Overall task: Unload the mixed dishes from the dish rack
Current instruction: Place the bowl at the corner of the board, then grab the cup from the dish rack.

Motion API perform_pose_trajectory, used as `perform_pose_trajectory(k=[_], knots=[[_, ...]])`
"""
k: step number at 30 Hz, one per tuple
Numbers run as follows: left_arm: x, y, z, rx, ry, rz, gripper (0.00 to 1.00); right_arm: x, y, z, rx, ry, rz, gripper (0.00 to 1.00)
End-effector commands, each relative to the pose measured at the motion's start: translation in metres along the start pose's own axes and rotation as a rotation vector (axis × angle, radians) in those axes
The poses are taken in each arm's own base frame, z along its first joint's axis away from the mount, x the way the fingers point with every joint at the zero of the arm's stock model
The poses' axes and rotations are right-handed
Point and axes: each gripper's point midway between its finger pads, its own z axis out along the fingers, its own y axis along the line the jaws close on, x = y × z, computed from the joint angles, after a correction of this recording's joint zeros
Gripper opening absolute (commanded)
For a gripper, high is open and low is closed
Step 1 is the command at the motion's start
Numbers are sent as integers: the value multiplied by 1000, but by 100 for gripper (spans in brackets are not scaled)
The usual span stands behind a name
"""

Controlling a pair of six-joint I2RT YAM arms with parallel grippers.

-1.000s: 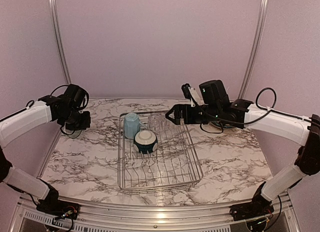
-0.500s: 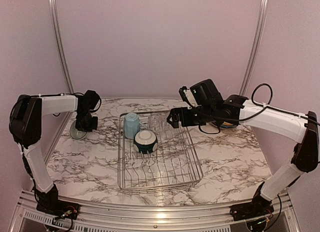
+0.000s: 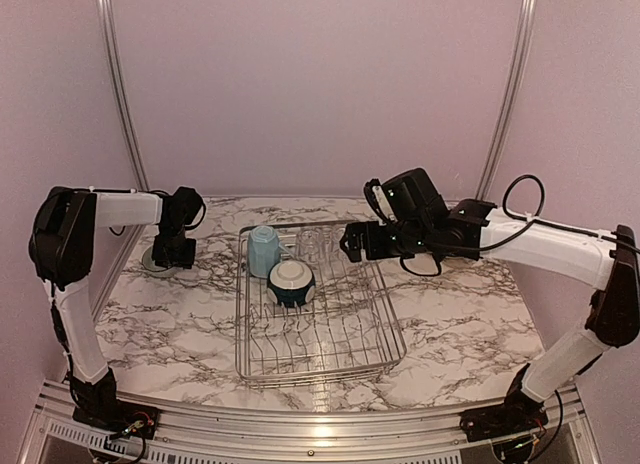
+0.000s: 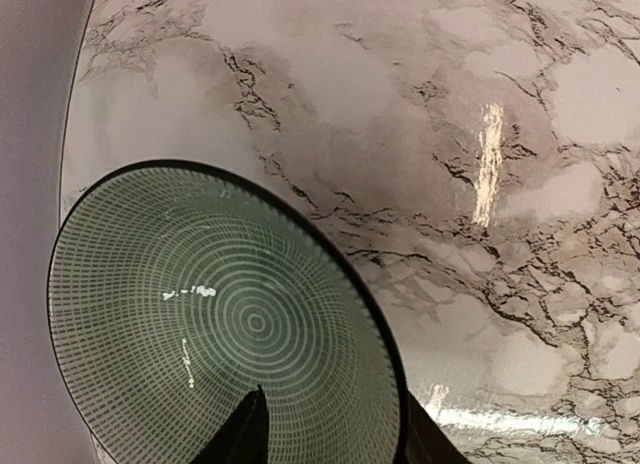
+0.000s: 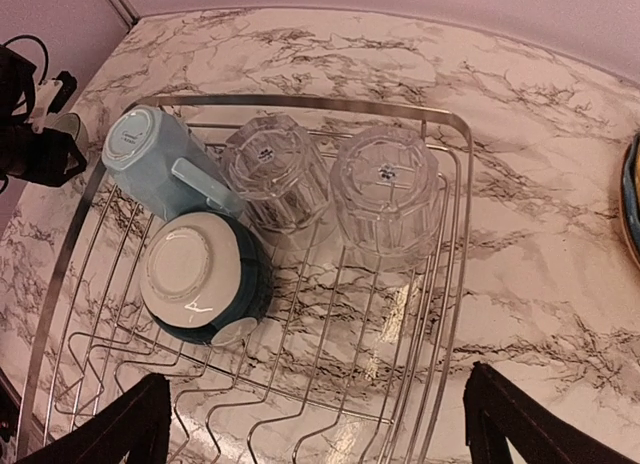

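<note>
Left hand (image 4: 335, 429) part-open, fingers (image 4: 245, 439) astride bowl (image 4: 220, 314) rim, far-left corner of surface (image 4: 450, 134). Right hand (image 5: 320, 414) wide, holding nothing, above rack (image 3: 238, 314).

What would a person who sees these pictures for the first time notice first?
Most likely the silver dish rack in the middle of the marble table, with a light blue mug, two clear glasses and an upside-down teal-and-white bowl crowded at its far end. Next, the patterned grey-green bowl on the table at far left, its rim between the open fingers of the left claw.
</note>
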Motion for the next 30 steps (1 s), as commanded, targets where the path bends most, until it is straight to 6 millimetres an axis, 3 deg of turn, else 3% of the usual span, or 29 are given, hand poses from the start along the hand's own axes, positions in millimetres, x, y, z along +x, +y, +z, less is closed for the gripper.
perform_pose_trajectory(k=[1, 8, 12, 15, 18, 24, 27, 30], knots=[[-10, 7, -15, -3, -29, -19, 52, -10, 26, -10, -138, -46, -46, 99], [-25, 10, -66, 105, -119, -66, 72, 0, 9, 9, -17, 25, -93, 98], [-25, 16, -110, 192, -187, -102, 84, 4, 6, 22, 34, 78, -128, 98], [-19, 9, -148, 345, -244, -131, 95, 6, 4, 34, 66, 107, -167, 98], [-4, -9, -187, 575, -291, -165, 99, 2, -1, 45, 118, 120, -215, 99], [42, -34, -258, 949, -405, -199, 99, -30, -21, 65, 315, 128, -315, 98], [61, -43, -282, 1036, -477, -174, 99, -30, -26, 81, 322, 158, -349, 99], [76, -47, -293, 1076, -487, -181, 99, -36, -27, 93, 289, 163, -348, 98]])
